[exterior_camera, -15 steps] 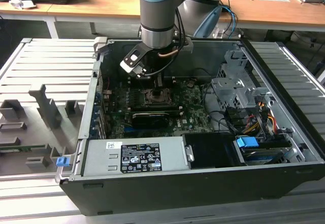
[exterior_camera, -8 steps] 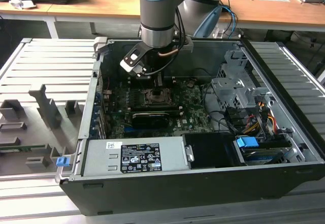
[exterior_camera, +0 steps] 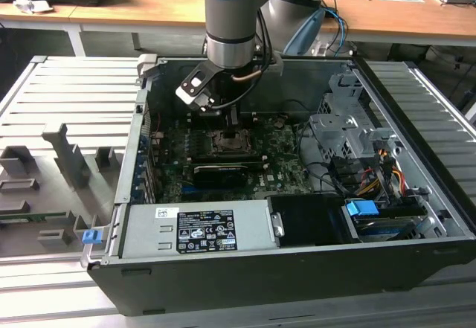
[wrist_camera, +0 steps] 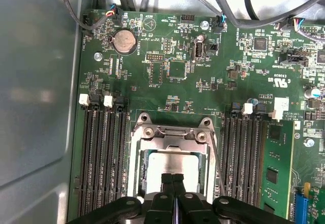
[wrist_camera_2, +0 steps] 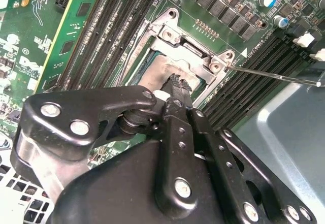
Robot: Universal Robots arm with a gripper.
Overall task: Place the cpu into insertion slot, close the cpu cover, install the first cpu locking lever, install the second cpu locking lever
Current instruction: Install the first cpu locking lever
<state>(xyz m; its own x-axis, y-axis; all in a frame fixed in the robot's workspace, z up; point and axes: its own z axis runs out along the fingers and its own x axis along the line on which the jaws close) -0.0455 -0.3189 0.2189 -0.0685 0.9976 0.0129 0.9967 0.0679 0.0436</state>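
**Gripper [wrist_camera: 172, 177] down on seated cpu [wrist_camera: 172, 160]**

In the exterior view, the insertion slot [exterior_camera: 235, 143] lies about 10 o'clock from the middle of the open computer case [exterior_camera: 297, 287], on the green motherboard [wrist_camera: 177, 97]. The gripper stands directly above it. Its fingers [wrist_camera: 166, 184] are closed together and empty, tips at the cpu, which lies flat within the window of the cpu cover [wrist_camera: 172, 132]. A thin locking lever [wrist_camera_2: 274, 74] juts free alongside.

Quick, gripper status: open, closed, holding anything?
Gripper: shut, fingers pressed together with nothing seen between them, tips over the pale silver-grey square cpu inside the thin silver-grey metal cpu cover frame.
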